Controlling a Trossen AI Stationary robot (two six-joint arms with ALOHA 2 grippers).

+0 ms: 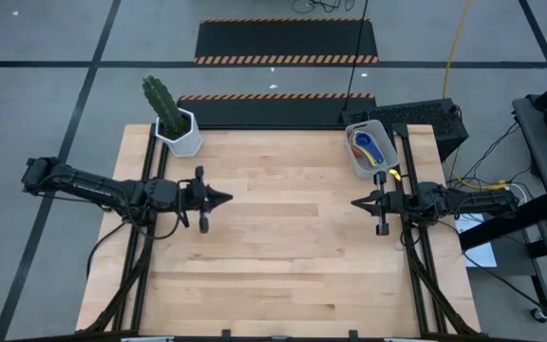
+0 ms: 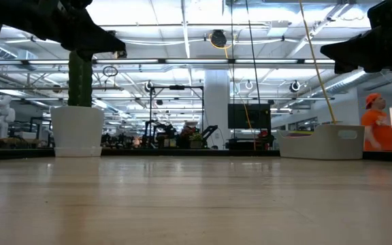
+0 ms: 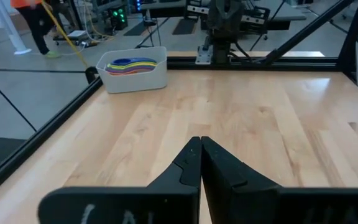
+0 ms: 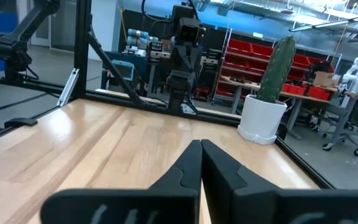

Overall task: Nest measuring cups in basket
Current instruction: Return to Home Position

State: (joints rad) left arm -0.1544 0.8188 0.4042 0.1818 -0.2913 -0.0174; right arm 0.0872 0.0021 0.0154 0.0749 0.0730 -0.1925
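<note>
Left gripper [image 1: 224, 199] and right gripper [image 1: 356, 202] hover pinched shut, empty, while the measuring cups [image 1: 370, 145] in the basket [image 1: 351, 150] look like light, stiff plastic, best taken by their handles.

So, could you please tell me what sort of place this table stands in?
Probably a large robotics lab or workshop hall: red storage bins on shelving, a white humanoid robot, and a high open ceiling with strip lights.
</note>
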